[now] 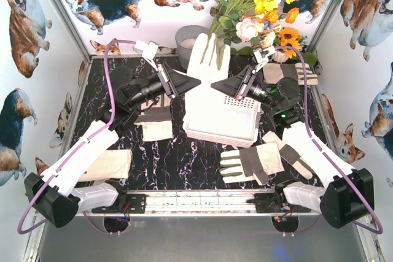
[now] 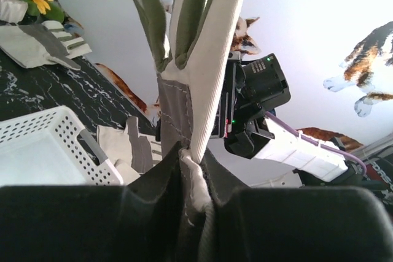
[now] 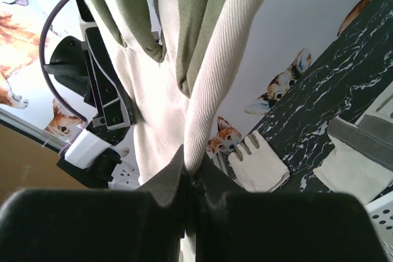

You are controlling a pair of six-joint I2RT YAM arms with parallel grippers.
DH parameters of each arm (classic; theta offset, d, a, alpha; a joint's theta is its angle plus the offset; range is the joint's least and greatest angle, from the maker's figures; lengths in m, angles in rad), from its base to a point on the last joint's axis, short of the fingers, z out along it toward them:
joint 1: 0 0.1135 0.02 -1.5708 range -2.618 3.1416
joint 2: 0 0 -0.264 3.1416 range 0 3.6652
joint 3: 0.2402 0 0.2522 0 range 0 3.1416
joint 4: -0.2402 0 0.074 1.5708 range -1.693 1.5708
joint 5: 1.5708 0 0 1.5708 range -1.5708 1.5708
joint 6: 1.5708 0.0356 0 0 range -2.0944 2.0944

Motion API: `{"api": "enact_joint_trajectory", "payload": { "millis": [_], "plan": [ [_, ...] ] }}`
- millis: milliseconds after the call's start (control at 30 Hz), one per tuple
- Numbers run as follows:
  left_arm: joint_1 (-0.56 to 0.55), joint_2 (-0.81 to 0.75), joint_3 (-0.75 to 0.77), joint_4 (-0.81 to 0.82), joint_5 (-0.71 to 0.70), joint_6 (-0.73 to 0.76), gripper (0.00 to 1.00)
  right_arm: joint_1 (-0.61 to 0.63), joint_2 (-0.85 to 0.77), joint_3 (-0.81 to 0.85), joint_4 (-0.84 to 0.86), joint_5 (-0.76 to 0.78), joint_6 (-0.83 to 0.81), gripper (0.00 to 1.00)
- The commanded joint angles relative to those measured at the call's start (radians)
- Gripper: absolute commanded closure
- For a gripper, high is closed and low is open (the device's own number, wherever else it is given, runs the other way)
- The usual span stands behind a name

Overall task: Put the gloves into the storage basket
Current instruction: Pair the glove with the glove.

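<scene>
One cream-white glove (image 1: 207,64) hangs upright over the white slotted storage basket (image 1: 244,132), fingers pointing up. My left gripper (image 1: 197,81) is shut on its left edge and my right gripper (image 1: 214,84) is shut on its right edge. In the left wrist view the glove (image 2: 191,72) rises from the closed jaws (image 2: 191,167), with the basket (image 2: 37,128) at the lower left. The right wrist view has the same glove (image 3: 163,96) pinched in the jaws (image 3: 191,173). Other gloves lie on the table: front right (image 1: 253,161), front left (image 1: 112,165), under my left arm (image 1: 155,124), and back right (image 1: 296,73).
A grey metal bucket (image 1: 188,43) stands at the back centre beside a bunch of artificial flowers (image 1: 258,4). Walls with dog prints close in the black marbled table (image 1: 184,170) on three sides. My two arms meet nose to nose above the basket.
</scene>
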Motion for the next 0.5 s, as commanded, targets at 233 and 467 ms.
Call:
{"api": "enact_joint_trajectory", "payload": {
  "millis": [233, 467],
  "plan": [
    [0.037, -0.089, 0.033, -0.163, -0.061, 0.1, 0.68, -0.002, -0.113, 0.023, -0.154, 0.099, -0.15, 1.0],
    [0.054, -0.085, 0.032, -0.189, -0.079, 0.11, 0.8, -0.002, -0.099, 0.043, -0.182, 0.058, -0.17, 1.0]
  ]
}}
